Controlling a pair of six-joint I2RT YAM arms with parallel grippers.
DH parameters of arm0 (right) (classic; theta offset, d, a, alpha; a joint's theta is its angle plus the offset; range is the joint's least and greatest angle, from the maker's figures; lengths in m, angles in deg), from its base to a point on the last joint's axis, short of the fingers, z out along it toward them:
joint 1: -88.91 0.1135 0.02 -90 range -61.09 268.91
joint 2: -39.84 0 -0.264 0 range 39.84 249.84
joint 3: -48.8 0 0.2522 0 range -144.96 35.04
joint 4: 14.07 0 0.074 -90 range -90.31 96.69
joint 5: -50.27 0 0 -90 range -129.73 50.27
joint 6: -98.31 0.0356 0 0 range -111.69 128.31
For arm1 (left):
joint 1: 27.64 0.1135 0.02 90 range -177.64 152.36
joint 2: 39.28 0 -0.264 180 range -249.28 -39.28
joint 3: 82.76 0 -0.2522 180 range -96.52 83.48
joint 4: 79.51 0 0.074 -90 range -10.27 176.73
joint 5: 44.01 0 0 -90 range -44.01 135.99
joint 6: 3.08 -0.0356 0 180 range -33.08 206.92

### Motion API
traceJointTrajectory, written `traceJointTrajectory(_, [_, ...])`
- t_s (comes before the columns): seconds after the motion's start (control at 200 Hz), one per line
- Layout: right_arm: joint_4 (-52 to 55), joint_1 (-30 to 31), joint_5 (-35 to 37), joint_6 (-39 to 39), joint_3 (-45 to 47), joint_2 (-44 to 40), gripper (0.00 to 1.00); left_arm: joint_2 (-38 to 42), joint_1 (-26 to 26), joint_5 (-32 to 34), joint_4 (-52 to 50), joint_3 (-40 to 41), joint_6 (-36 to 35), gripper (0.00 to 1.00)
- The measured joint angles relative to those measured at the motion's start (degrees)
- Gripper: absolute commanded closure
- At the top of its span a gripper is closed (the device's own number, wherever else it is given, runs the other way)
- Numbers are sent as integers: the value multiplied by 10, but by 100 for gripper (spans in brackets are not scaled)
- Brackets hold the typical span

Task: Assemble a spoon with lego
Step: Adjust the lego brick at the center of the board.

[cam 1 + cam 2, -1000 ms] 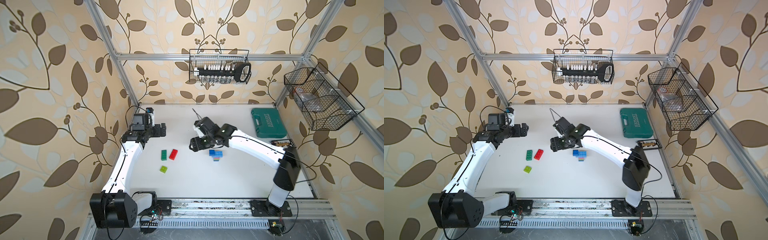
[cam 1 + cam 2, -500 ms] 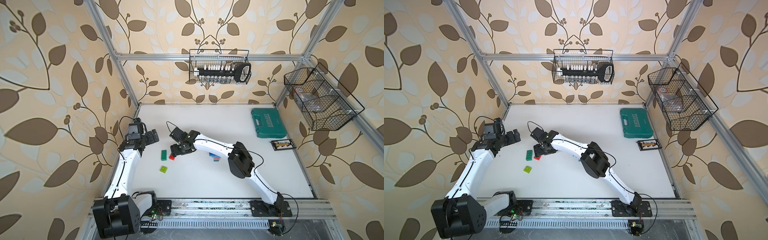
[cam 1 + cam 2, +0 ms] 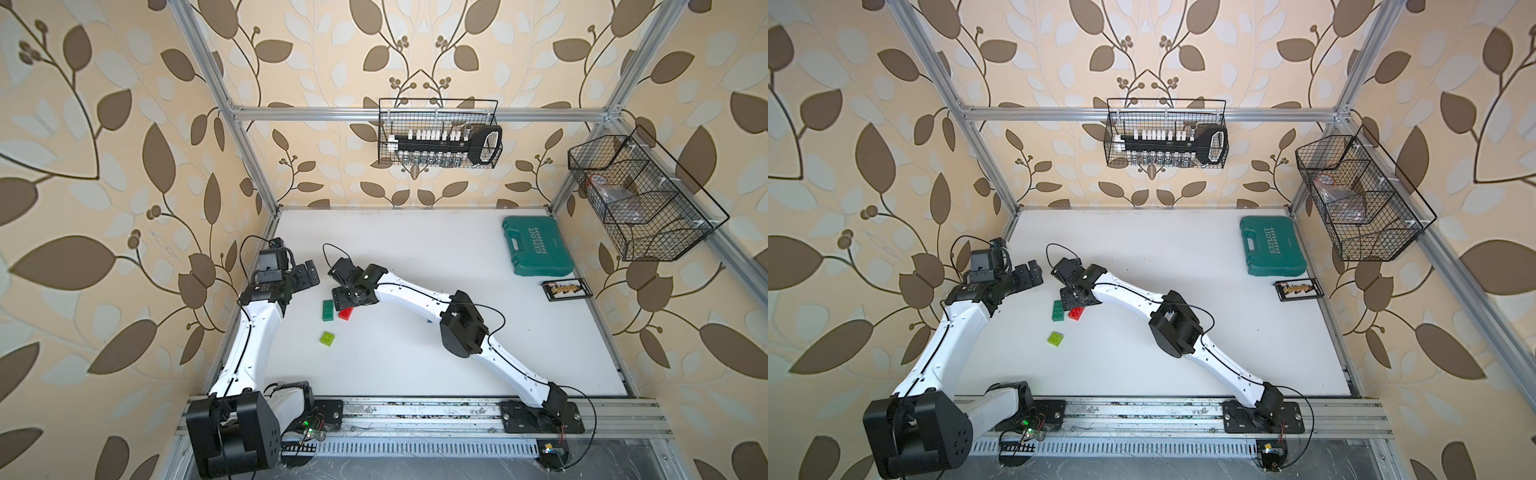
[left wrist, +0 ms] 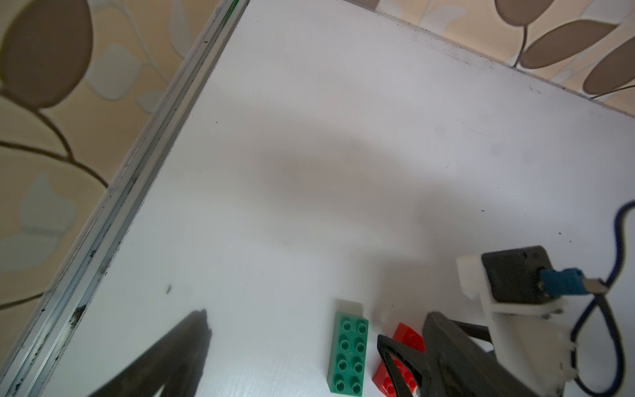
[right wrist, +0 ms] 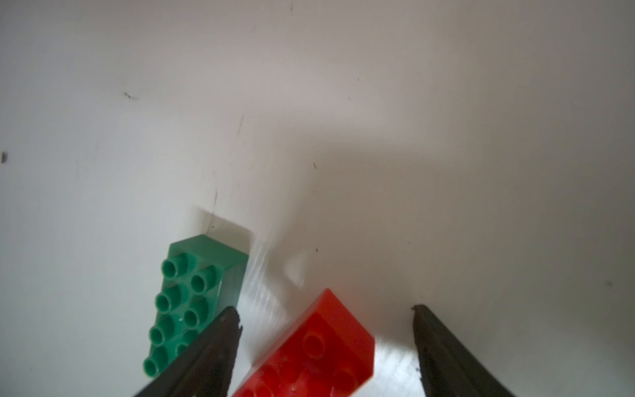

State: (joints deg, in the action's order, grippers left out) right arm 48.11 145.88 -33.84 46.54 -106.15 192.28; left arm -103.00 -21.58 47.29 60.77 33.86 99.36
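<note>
early: red brick [image 3: 345,312], green brick [image 3: 328,310], lime brick [image 3: 328,338] loose | right end effector [image 5: 325,314] spread astride red brick | left end effector [image 3: 308,275] released, empty

1. A white table [image 4: 309,172] fills the view, an aluminium rail [image 4: 113,206] along its edge, leaf wallpaper [image 4: 44,103] beyond.
2. A green brick [image 4: 348,355] lies flat, studs up.
3. Just beside it, a red brick [image 4: 407,338] sits partly hidden by the right gripper [image 4: 407,328], jaws apart astride it.
4. A blurred dark left finger [image 4: 171,357] juts in.
</note>
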Motion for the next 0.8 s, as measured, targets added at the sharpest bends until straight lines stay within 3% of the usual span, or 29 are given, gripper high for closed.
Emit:
traceJointTrajectory(0.165, [7,0,23,-38,125,-76,24,0,0,-13,0,0,0,1])
traceJointTrajectory(0.34, [38,-5,31,-90,147,-102,28,0,0,-30,0,0,0,1])
traceJointTrajectory(0.525, [26,-17,-11,-113,227,-151,35,-1,0,-49,-1,0,1,1])
traceJointTrajectory(0.805, [8,-30,-51,-128,236,-153,40,-5,0,-70,-3,0,3,1])
